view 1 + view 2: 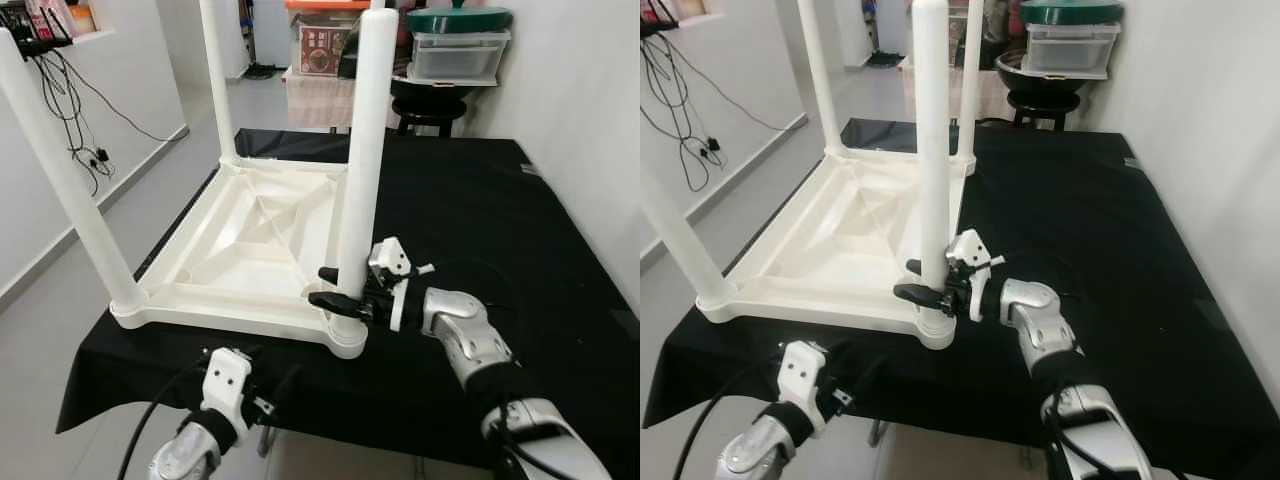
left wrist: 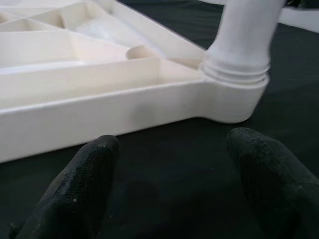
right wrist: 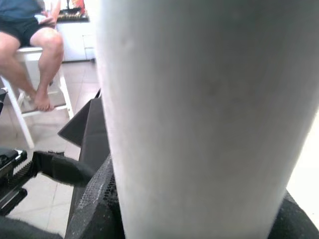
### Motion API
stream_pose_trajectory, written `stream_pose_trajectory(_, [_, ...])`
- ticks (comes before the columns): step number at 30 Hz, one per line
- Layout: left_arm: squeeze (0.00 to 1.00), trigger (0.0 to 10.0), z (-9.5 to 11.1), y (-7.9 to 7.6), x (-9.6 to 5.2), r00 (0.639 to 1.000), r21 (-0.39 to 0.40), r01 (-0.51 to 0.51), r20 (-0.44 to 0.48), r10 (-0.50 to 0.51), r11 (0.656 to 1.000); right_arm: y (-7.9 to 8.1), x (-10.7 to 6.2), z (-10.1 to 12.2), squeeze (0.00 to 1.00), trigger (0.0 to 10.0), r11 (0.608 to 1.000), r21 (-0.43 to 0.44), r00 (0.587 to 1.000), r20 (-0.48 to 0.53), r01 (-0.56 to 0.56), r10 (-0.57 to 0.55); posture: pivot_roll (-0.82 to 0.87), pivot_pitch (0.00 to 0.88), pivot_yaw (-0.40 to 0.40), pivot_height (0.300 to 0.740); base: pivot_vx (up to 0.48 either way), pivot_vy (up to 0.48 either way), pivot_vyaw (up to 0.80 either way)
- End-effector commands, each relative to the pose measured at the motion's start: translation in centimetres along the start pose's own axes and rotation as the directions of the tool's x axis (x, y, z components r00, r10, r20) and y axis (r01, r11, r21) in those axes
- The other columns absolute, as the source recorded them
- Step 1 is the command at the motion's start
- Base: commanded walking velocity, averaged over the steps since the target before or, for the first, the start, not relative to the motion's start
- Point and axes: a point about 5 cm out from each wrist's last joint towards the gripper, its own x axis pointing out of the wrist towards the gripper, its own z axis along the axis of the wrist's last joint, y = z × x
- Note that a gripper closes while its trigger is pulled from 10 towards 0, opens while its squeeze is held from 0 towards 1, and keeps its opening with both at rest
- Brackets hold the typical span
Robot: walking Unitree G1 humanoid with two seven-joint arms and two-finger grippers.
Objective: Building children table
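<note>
Nearest, the left gripper (image 1: pixel 262 352) hung open at the black table's (image 1: pixel 480 220) front edge; the right gripper (image 1: pixel 338 288) clamped the near white leg (image 1: pixel 365 150).

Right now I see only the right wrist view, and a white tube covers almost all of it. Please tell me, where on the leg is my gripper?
Observer: The right gripper clasps the near-right table leg low down, just above its corner socket.
Operator: Is the table top upside down?
Observer: Yes. The white table top lies underside up on the black cloth, ribs showing.
Operator: How many legs are standing?
Observer: Four stand upright at its corners in the right eye view.
Operator: And the left arm?
Observer: The left gripper is open, low at the table's near edge, holding nothing.
</note>
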Motion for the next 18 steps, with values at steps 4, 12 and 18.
stream_pose_trajectory(4, [0.00, 10.0, 0.4, 0.0, -0.6, 0.999, 0.003, 0.029, 0.022, -0.029, 1.000, 5.1, 0.7, -7.0, 0.00, 0.0, 0.855, 0.140, 0.838, -0.328, 0.499, -0.436, 0.01, 0.000, -0.001, 0.740, 0.000, 0.000, 0.00])
stream_pose_trajectory(12, [0.00, 10.0, 0.5, 0.3, -0.7, 0.997, -0.013, 0.071, 0.020, -0.070, 0.997, 7.7, 4.0, -5.9, 0.00, 10.0, 0.940, 0.080, 0.921, -0.244, 0.331, -0.303, 0.01, 0.000, 0.022, 0.740, 0.000, 0.000, 0.00])
stream_pose_trajectory(18, [0.00, 10.0, 0.5, 0.3, -0.6, 0.997, -0.011, 0.066, 0.027, -0.066, 0.998, 6.3, 3.5, -4.6, 1.00, 10.0, 0.953, 0.067, 0.938, -0.212, 0.295, -0.276, 0.01, 0.000, 0.017, 0.740, 0.000, 0.000, 0.00])
